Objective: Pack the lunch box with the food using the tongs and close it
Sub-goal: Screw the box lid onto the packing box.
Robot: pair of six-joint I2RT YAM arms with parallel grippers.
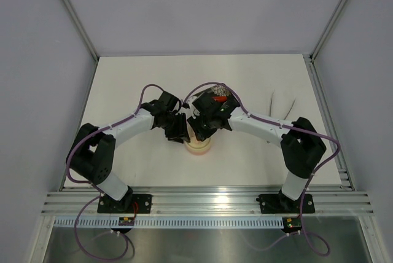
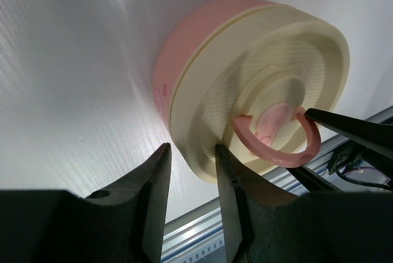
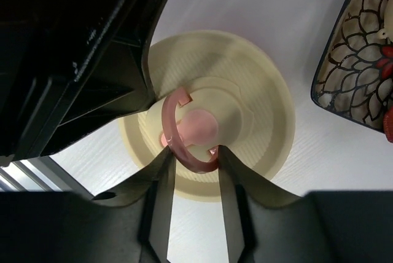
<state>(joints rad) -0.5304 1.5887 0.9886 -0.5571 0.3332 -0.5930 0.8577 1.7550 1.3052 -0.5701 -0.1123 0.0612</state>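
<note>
The lunch box (image 1: 198, 146) stands at the table's middle with its cream lid (image 2: 264, 60) seated on the pink tub (image 2: 178, 54). My left gripper (image 2: 191, 149) straddles the lid's near rim, one finger on top and one outside, and appears shut on it. My right gripper (image 3: 194, 152) is closing on the lid's pink ring handle (image 3: 175, 143), a fingertip on each side. The tongs (image 1: 282, 103) lie on the table to the right, clear of both grippers. Red food (image 1: 218, 98) lies on the black tray (image 3: 344, 60), with more red pieces (image 3: 387, 54) at its edge.
The tray (image 1: 228, 93) sits just behind the lunch box, partly under my right arm. An aluminium rail (image 2: 202, 238) runs along the table's near edge. Grey walls close in the back and both sides.
</note>
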